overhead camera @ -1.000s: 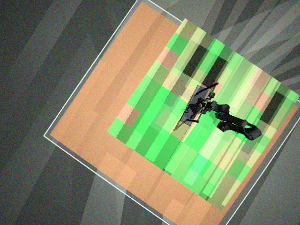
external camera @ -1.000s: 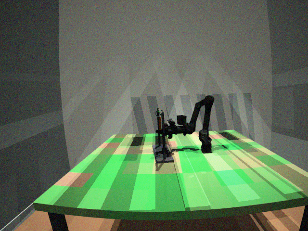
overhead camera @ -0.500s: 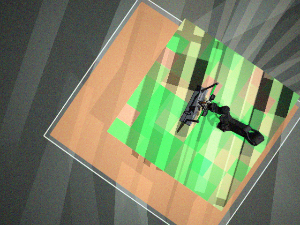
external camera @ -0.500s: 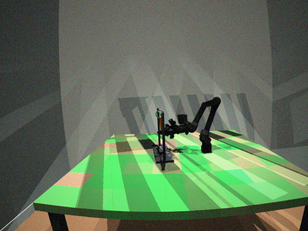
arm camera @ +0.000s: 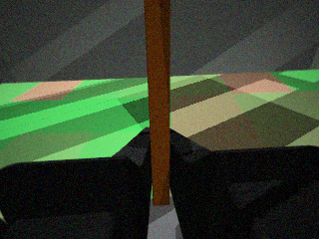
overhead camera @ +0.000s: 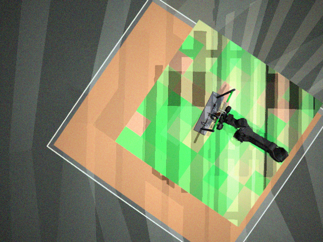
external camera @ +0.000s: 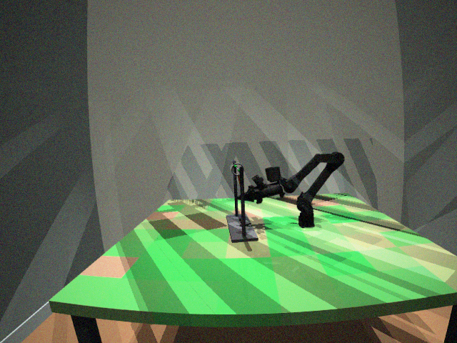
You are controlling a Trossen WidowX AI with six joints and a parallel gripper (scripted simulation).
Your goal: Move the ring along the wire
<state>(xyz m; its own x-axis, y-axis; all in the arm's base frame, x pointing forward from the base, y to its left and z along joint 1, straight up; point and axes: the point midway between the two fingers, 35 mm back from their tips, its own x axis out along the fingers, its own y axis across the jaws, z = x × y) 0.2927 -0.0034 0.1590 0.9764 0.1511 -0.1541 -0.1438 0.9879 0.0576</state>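
Note:
The ring [overhead camera: 220,112] [external camera: 237,168] is around the wire between the two green parts, nearer the green part [overhead camera: 216,124] beside the near post [overhead camera: 208,129] [external camera: 243,210]. The other green part [overhead camera: 229,96] is beside the far post [overhead camera: 225,94] [external camera: 235,195]. Whether the ring touches the thin grey wire is too small to tell. The orange handle [arm camera: 159,90] [overhead camera: 218,114] hangs below the ring, upright in the wrist view. My gripper [arm camera: 156,132] [overhead camera: 214,116] [external camera: 241,197] is shut on the handle's lower part, below the wire.
Both posts rise from a grey base plate [overhead camera: 213,98] [external camera: 235,234] on the patterned table [overhead camera: 146,153] [external camera: 206,295]. The arm [overhead camera: 257,140] [external camera: 326,177] reaches in from its base, on the side away from the plate. The near post stands close beside the gripper in the exterior view.

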